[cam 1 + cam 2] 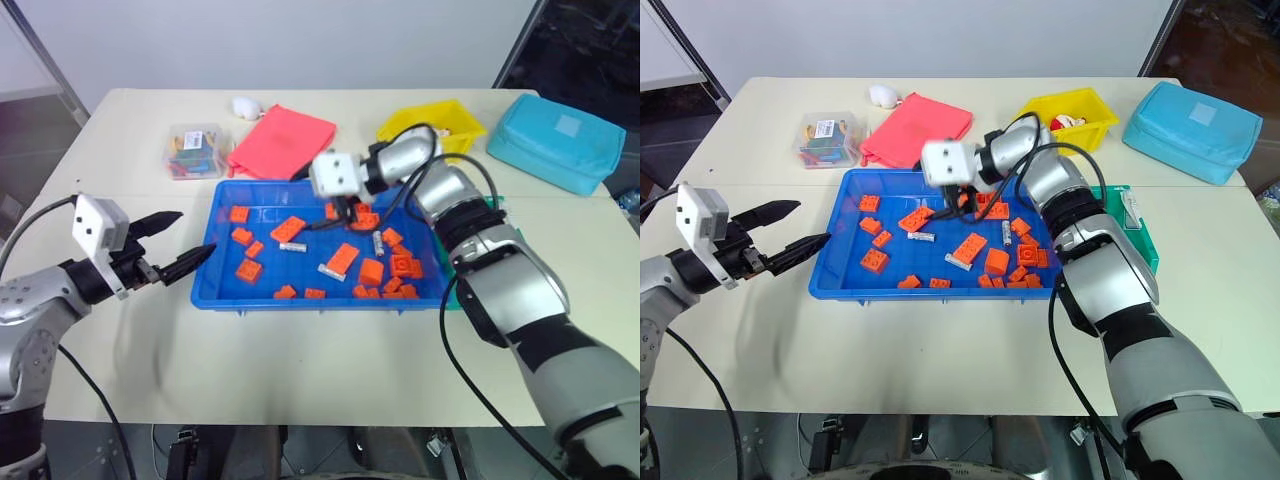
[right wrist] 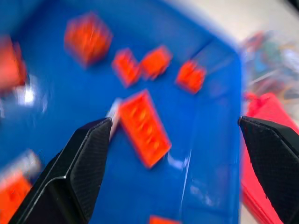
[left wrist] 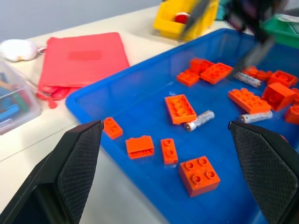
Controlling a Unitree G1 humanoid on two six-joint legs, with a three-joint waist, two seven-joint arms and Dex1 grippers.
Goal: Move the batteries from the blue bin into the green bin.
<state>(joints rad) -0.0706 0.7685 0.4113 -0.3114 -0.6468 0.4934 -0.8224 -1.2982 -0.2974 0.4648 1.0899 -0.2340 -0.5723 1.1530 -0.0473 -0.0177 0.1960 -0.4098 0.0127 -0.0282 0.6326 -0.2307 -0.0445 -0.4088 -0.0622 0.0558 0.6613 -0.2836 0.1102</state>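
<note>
The left gripper point(image 1: 178, 243) stands off the near-left side of the blue bin point(image 1: 215, 268), fingers spread wide and empty, aimed across the bin. Its wrist view shows one of the batteries point(image 3: 199, 120) lying just beside an orange brick point(image 3: 180, 108) between the spread fingers, well ahead of them, with two more batteries further on among the bricks.

The right gripper point(image 1: 345, 212) hangs over the middle of the blue bin, fingers spread wide, holding nothing. Its wrist view looks down on a long orange brick with a pale battery point(image 2: 113, 113) touching its end.

The head views add the green bin point(image 1: 1143, 238), largely hidden behind the right arm beside the bin's right end, an item inside.
</note>
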